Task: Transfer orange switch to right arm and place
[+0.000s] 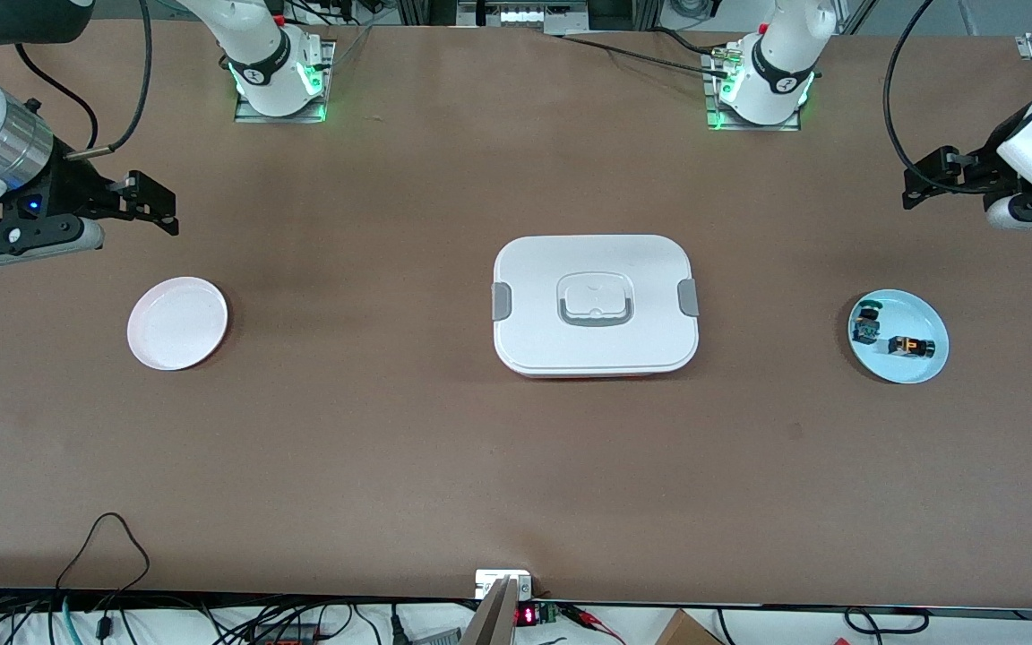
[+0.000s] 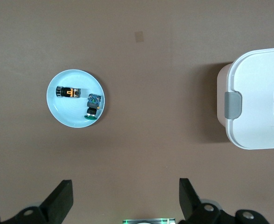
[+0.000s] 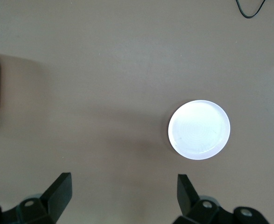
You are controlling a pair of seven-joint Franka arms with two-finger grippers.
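Note:
The orange switch [image 1: 908, 346] lies on a light blue plate [image 1: 915, 309] toward the left arm's end of the table. It also shows in the left wrist view [image 2: 69, 92], on the same plate [image 2: 69, 114]. My left gripper [image 1: 921, 184] hangs open and empty over bare table beside that plate; in its wrist view [image 2: 126, 196] the jaws stand wide apart. My right gripper [image 1: 155, 202] hangs open and empty over bare table beside a white plate [image 1: 177, 322], which is empty. Its jaws stand wide apart in the right wrist view [image 3: 123, 193], which also shows that plate [image 3: 199, 129].
A similar black piece with blue-green parts [image 1: 865, 324] lies on the blue plate next to the switch, and also shows in the left wrist view [image 2: 93, 106]. A white lidded container [image 1: 595, 305] with grey clips sits at the table's middle, between the two plates.

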